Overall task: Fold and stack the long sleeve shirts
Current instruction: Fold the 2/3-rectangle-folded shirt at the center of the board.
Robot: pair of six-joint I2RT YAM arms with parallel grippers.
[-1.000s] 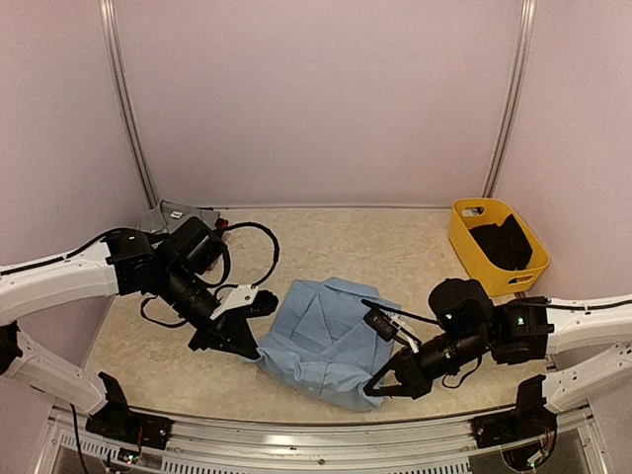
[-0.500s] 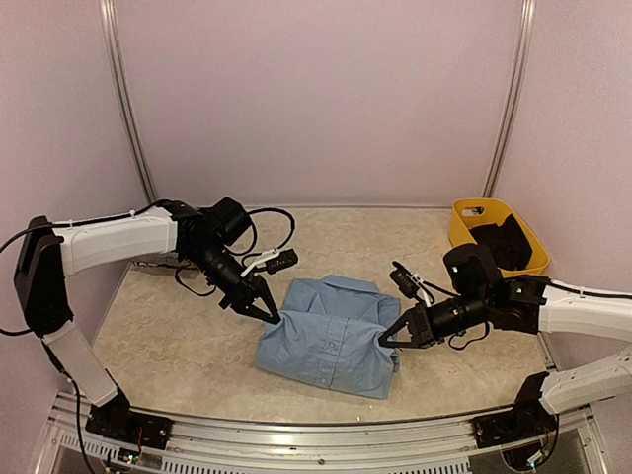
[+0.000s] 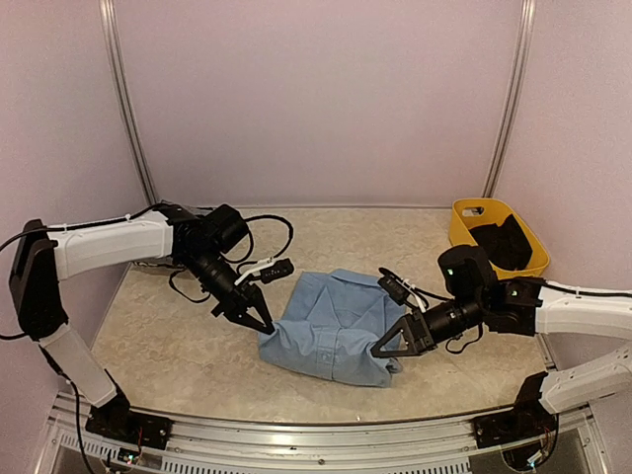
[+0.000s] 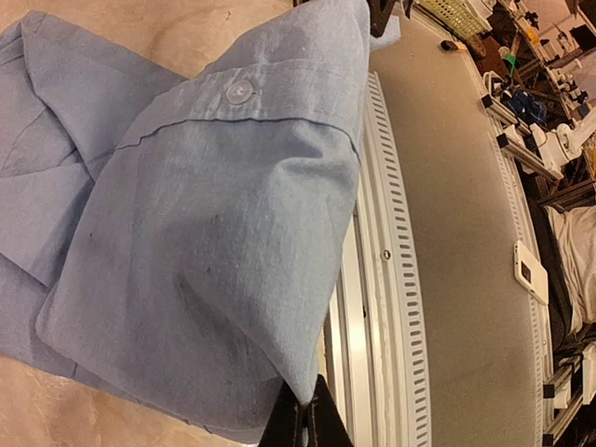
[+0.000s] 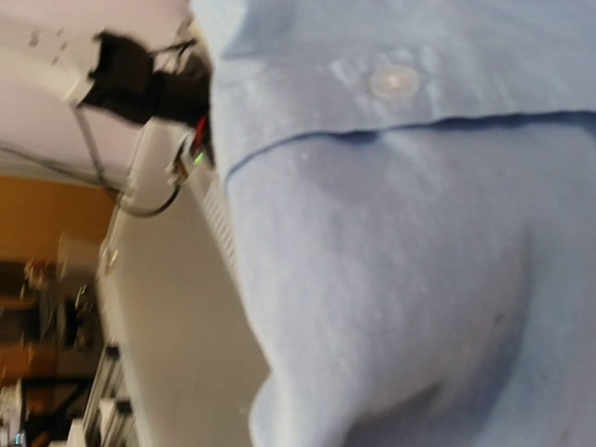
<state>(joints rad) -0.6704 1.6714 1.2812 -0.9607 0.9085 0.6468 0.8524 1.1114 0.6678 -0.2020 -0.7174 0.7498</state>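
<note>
While the blue shirt (image 3: 331, 321) lay part-folded at lower centre, its lower edge was pinched shut by the left gripper (image 3: 265, 323) and right gripper (image 3: 379, 350), so a fold was judged under way, calling for both corners to be carried evenly up-frame.

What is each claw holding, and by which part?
Both are shut on the light blue shirt. The left claw pinches its left edge. The right claw pinches the edge at its right near corner.
</note>
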